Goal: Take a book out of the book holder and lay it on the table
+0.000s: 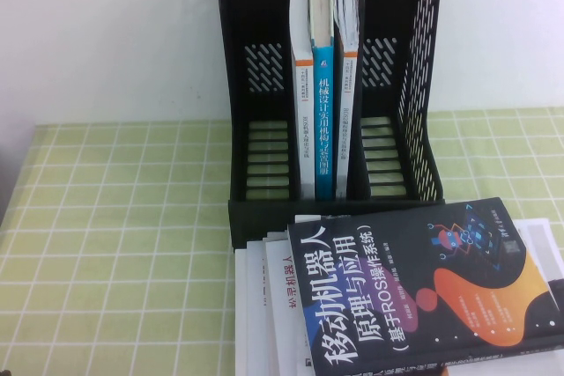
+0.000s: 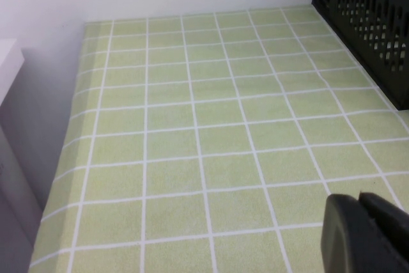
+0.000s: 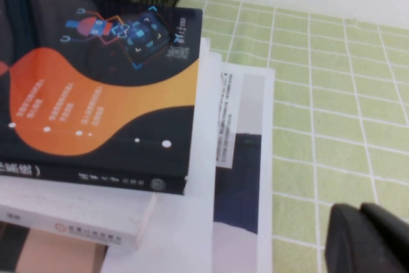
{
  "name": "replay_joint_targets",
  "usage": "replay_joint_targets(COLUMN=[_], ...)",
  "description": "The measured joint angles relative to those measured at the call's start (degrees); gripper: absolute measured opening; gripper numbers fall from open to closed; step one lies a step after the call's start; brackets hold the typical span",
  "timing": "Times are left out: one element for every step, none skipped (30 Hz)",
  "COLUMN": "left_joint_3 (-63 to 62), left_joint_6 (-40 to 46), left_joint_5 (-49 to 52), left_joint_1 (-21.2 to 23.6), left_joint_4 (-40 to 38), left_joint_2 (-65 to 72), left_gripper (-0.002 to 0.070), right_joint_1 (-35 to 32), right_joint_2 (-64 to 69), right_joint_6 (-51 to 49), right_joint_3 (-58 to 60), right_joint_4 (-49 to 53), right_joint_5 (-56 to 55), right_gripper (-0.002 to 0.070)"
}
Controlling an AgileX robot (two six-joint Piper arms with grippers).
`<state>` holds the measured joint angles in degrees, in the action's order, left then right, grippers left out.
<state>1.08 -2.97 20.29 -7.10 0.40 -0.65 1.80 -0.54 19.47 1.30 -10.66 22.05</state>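
The book, black with an orange blob and a small robot picture, lies flat on a pile of other books in front of the book holder. The right wrist view shows it resting cover up. My right gripper is shut and empty, hovering over the green checked table beside the pile, apart from the book. My left gripper is shut and empty above bare table, with the holder off to one side. Only a bit of each gripper shows in the high view.
Three books stand upright in the holder's middle compartment, among them a blue-spined one. White books and papers lie under the black book. A white wall stands behind, and the table's left edge drops off.
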Motion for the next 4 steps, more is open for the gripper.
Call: replay_joint_targets(left_joint_3=[0.0, 0.0, 0.0, 0.0], left_joint_6=[0.0, 0.0, 0.0, 0.0], left_joint_5=[0.0, 0.0, 0.0, 0.0], left_joint_1=[0.0, 0.0, 0.0, 0.0], left_joint_4=[0.0, 0.0, 0.0, 0.0], left_joint_2=[0.0, 0.0, 0.0, 0.0], left_gripper=[-0.0003, -0.0003, -0.0003, -0.0003], right_joint_1=[0.0, 0.0, 0.0, 0.0], right_joint_2=[0.0, 0.0, 0.0, 0.0], right_joint_6=[0.0, 0.0, 0.0, 0.0], right_joint_3=[0.0, 0.0, 0.0, 0.0], right_joint_4=[0.0, 0.0, 0.0, 0.0], right_joint_5=[0.0, 0.0, 0.0, 0.0], right_gripper=[-0.0002, -0.0002, -0.0002, -0.0002])
